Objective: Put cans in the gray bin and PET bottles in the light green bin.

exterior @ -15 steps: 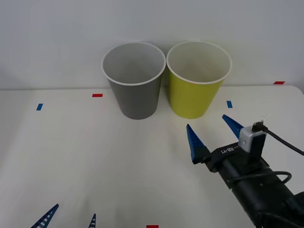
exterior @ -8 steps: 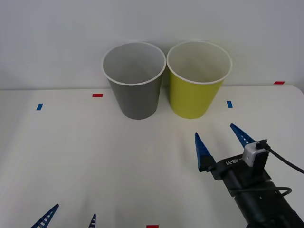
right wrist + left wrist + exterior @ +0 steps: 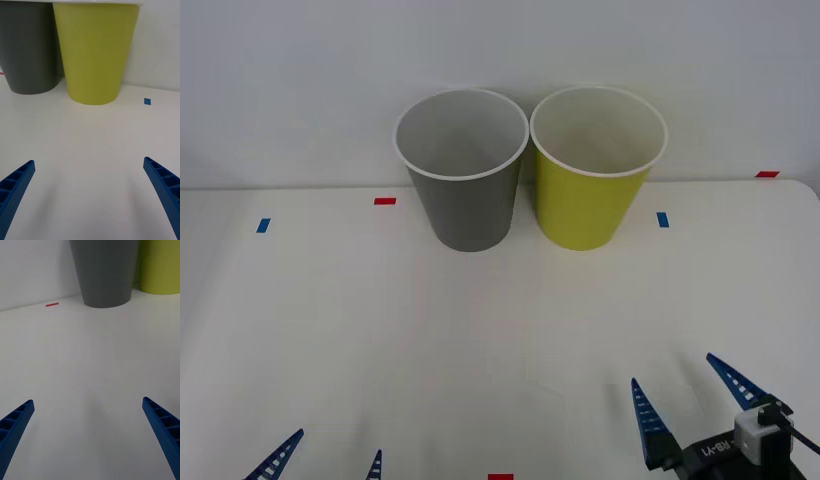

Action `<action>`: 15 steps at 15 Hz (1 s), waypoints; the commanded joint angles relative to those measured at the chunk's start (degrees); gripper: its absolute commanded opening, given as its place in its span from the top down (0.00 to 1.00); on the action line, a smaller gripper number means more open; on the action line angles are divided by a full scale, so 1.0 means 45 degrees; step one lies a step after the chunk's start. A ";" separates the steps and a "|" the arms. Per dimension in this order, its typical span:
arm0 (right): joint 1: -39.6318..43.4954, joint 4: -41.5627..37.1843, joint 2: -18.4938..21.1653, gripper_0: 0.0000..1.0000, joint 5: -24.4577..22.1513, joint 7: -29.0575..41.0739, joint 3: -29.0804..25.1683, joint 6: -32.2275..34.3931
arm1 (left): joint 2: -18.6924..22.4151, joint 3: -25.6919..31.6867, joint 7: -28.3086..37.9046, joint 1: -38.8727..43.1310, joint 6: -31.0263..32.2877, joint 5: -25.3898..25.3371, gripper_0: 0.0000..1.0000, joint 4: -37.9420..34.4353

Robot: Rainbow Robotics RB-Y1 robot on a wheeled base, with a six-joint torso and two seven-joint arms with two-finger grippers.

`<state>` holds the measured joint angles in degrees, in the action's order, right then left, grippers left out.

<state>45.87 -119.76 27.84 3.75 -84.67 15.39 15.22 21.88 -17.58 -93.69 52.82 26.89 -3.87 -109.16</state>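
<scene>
Gray bin and green bin stood touching, top centre of the surface. Right gripper lower right, left gripper lower left: fingers spread, empty. Legible writing: "RB-Y1" on the right gripper.

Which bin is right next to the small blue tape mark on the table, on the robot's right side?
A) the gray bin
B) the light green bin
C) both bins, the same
B: the blue tape mark lies on the table just beside the light green bin, while the gray bin stands on the green bin's other side, nearer a red tape mark.
</scene>
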 commanded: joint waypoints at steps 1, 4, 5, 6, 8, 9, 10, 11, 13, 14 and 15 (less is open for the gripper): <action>0.0940 0.0715 -0.0171 0.00 -0.0345 0.0182 -0.0198 0.1109 | 0.0000 0.0000 0.0000 0.0000 0.0000 0.0001 0.00 0.0000; 0.1330 0.1633 -0.0561 0.00 -0.0697 0.0202 -0.0315 0.2066 | 0.0000 0.0000 0.0000 0.0000 0.0000 0.0001 0.00 0.0000; 0.1467 0.1672 -0.0581 0.00 -0.0755 0.0202 -0.0354 0.2066 | 0.0000 0.0000 0.0000 0.0000 0.0000 0.0001 0.00 0.0000; 0.1623 0.1653 -0.0600 0.00 -0.0794 0.0221 -0.0413 0.2203 | 0.0000 0.0000 0.0000 0.0000 0.0000 0.0001 0.00 0.0000; 0.1799 0.1653 -0.0600 0.00 -0.0834 0.0280 -0.0471 0.2203 | 0.0000 0.0000 0.0000 0.0000 0.0000 0.0001 0.00 0.0000; 0.1858 0.1653 -0.0600 0.00 -0.0834 0.0280 -0.0471 0.2203 | 0.0000 0.0000 0.0000 0.0000 0.0000 0.0001 0.00 0.0000; 0.1916 0.1653 -0.0600 0.00 -0.0814 0.0319 -0.0471 0.2203 | 0.0000 0.0000 0.0000 0.0000 0.0000 0.0001 0.00 0.0000; 0.1955 0.1653 -0.0600 0.00 -0.0794 0.0358 -0.0491 0.2203 | 0.0000 0.0000 0.0000 0.0000 0.0000 0.0001 0.00 0.0000; 0.1955 0.1653 -0.0600 0.00 -0.0794 0.0358 -0.0530 0.2203 | 0.0000 0.0000 0.0000 0.0000 0.0000 0.0001 0.00 0.0000; 0.1995 0.1653 -0.0600 0.00 -0.0775 0.0397 -0.0530 0.2203 | 0.0000 0.0000 0.0000 0.0000 0.0000 0.0001 0.00 0.0000; 0.1995 0.1653 -0.0600 0.00 -0.0755 0.0378 -0.0530 0.2203 | 0.0000 0.0000 0.0000 0.0000 0.0000 0.0001 0.00 0.0000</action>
<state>54.78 -112.33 25.14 0.21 -82.97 13.03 25.15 21.88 -17.58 -93.69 52.82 26.89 -3.87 -109.16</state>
